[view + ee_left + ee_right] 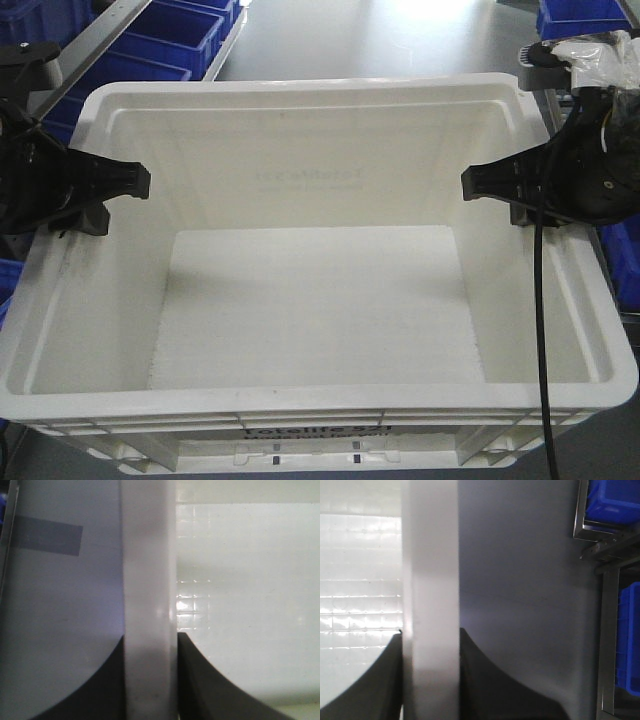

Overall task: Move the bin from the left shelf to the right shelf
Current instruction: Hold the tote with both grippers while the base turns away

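A large white plastic bin [310, 300] fills the front view, empty, held up above the grey floor. My left gripper [100, 195] is shut on the bin's left rim [149, 580], one finger inside the wall and one outside. My right gripper [515, 195] is shut on the bin's right rim [431, 580] the same way. In both wrist views the white rim runs upright between the dark fingers [200, 680] [490, 680]. The shelves' own surfaces are mostly out of view.
Blue bins [165, 45] sit on a metal rack at the far left, and more blue bins [580, 15] on a rack at the far right, also in the right wrist view [625, 630]. Grey floor [380, 35] lies beyond the bin.
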You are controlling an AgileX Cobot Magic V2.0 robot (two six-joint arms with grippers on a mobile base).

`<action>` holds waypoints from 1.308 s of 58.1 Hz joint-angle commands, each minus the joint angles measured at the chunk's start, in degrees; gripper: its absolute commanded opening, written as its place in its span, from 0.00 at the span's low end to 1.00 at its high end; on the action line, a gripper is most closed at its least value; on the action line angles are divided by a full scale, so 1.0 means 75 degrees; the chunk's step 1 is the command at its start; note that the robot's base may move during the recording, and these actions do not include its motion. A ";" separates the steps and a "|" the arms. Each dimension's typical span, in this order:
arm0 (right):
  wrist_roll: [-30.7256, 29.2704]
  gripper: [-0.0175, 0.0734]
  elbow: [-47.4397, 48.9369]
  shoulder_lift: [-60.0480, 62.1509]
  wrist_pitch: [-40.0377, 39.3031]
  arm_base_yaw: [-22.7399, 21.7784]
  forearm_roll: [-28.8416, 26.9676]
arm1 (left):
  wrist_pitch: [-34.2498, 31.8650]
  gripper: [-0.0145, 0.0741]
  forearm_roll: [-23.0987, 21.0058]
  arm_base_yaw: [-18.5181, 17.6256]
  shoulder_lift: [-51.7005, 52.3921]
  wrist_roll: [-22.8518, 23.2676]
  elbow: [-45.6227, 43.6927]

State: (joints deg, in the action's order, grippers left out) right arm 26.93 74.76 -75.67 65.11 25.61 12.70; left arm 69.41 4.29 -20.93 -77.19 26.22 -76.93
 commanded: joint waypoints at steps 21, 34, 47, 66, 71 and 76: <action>0.0160 0.19 0.0323 0.0309 -0.0721 -0.0042 0.0397 | -0.0393 0.16 0.0121 -0.0035 0.0304 -0.0008 -0.0277; 0.0160 0.19 0.0323 0.0309 -0.0721 -0.0042 0.0397 | -0.0393 0.16 0.0121 -0.0035 0.0304 -0.0008 -0.0277; 0.0160 0.19 0.0323 0.0309 -0.0642 -0.0042 0.0397 | -0.0392 0.16 0.0121 -0.0035 0.0304 -0.0008 -0.0277; 0.0160 0.19 0.0323 0.0309 -0.0616 -0.0042 0.0397 | -0.0399 0.16 0.0121 -0.0035 0.0297 -0.0008 -0.0277; 0.0160 0.19 0.0323 0.0309 -0.0616 -0.0042 0.0397 | -0.0399 0.16 0.0121 -0.0035 0.0297 -0.0008 -0.0277; 0.0160 0.19 0.0323 0.0309 -0.0610 -0.0042 0.0397 | -0.0399 0.16 0.0121 -0.0035 0.0297 -0.0008 -0.0277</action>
State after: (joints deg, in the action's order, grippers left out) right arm 26.99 74.76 -75.67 65.29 25.61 12.64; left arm 69.41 4.29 -20.93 -77.19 26.22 -76.93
